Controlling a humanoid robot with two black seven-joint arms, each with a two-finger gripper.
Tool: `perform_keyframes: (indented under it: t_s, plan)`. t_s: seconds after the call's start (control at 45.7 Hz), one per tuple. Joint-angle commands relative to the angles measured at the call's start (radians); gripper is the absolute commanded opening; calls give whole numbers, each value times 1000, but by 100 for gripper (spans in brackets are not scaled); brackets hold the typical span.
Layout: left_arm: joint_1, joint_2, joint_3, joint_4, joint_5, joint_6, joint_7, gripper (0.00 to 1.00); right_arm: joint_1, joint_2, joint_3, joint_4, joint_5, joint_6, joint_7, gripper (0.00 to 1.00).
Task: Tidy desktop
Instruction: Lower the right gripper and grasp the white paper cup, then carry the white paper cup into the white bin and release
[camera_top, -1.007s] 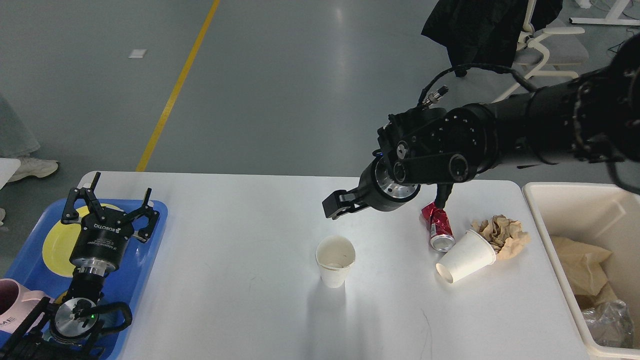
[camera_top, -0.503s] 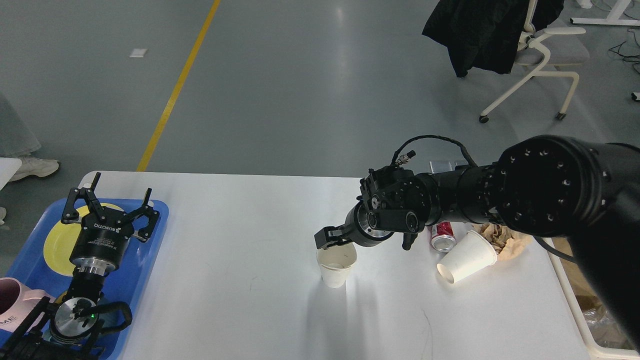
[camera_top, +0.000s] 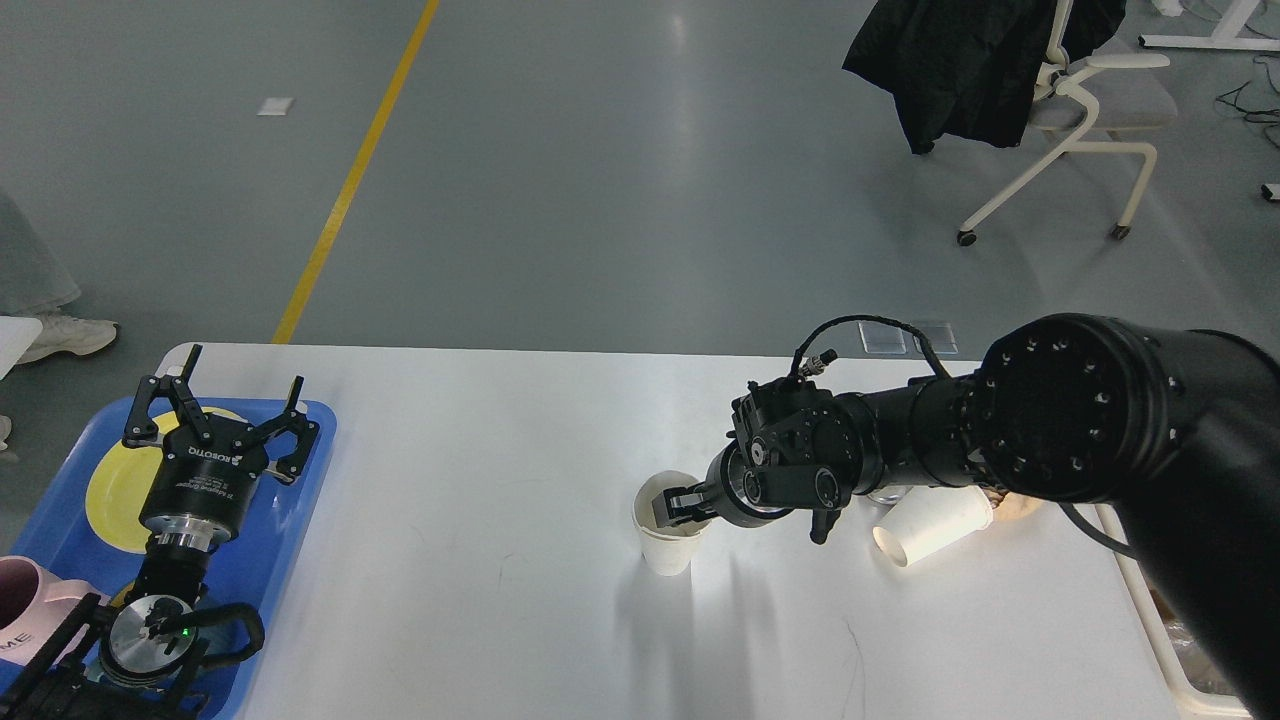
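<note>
Jaws of the right gripper (camera_top: 668, 507) dip into the upright cup (camera_top: 668, 530) mid-surface (camera_top: 480, 600); their spread cannot be told. Left gripper (camera_top: 222, 410), left of the cup, gapes empty. A skewed pinch could tip the cup.

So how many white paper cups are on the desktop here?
2: an upright white paper cup mid-desktop at the right gripper, and a tipped-over white paper cup right of it. The arm may hide more.
</note>
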Motion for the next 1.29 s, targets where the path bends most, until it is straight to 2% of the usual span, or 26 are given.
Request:
perform_keyframes:
  t_s: [0.0,0.066,0.153,0.919,0.985,1.073,1.27]
  plan:
    - [0,0,0,0,0,0,0,96,-3,0,0,0,1,3,-9,20]
    - [0,0,0,0,0,0,0,96,-3,0,0,1,1,6,-9,9]
    - [1,0,0,1,0,0,0,96,-3,3,0,5,1,6,-9,0]
    - [0,0,0,0,0,0,0,96,26,-3,8,31,83,17,-14,0]
    - [0,0,0,0,0,0,0,96,63,-16,2,72,92,33,-14,0]
    - [0,0,0,0,0,0,0,96,145,-91,-5,165,115,73,-14,0]
    - [0,0,0,0,0,0,0,96,420,-222,-120,471,139,135,0,0]
